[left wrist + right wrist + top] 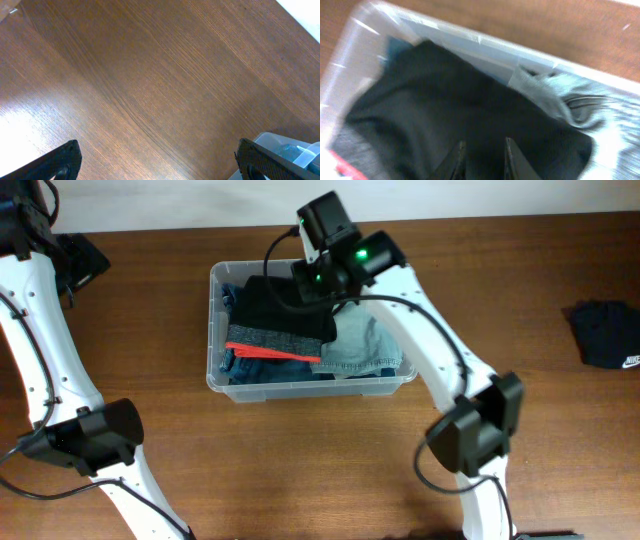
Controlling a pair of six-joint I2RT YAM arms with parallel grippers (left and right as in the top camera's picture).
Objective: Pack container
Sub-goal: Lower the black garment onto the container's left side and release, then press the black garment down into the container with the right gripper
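The clear plastic container (214, 330) stands at the table's middle back and holds folded clothes: a black garment (268, 308) on top, a grey and red piece (270, 343), blue denim and a light denim piece (362, 345). My right gripper (318, 280) is over the bin's back part. In the right wrist view its fingers (483, 145) stand close together, pressed into the black garment (420, 105) inside the container (485, 42). My left gripper (85, 260) is at the far left back, open and empty (157, 155) over bare wood, with a corner of the container (285, 150) beside its right finger.
Another black garment (605, 332) with a small white logo lies at the table's right edge. The wooden table top (300, 470) runs in front of the bin. Both arm bases stand at the front edge.
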